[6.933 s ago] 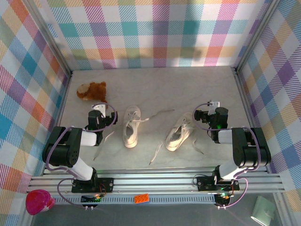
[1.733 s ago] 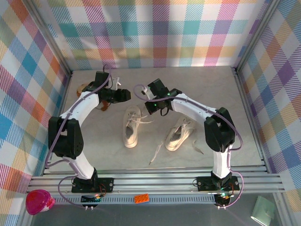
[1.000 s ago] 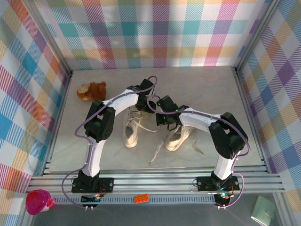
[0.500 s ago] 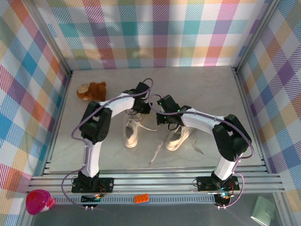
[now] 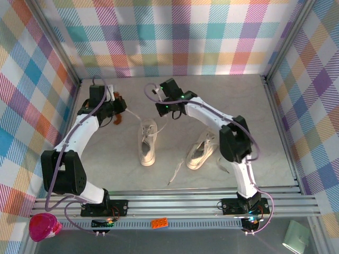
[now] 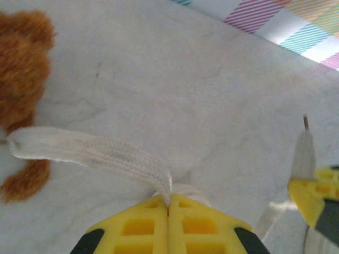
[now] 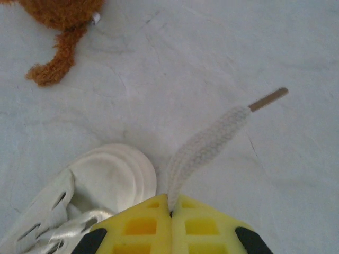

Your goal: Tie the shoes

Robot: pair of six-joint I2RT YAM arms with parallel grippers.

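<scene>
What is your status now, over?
Left tool shut on one lace end. Right tool shut on the other end. Shoe untied. Plush toy beside left tool.

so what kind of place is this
Probably a robot test cell, not a home: left arm and right arm bolted to an aluminium rail, plaid walls boxing in the table, shoes and a plush toy as props.

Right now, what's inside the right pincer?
The right pincer is shut on a white lace, whose brown tip pokes out above the table. The stretch of lace between the yellow fingers is covered.
</scene>
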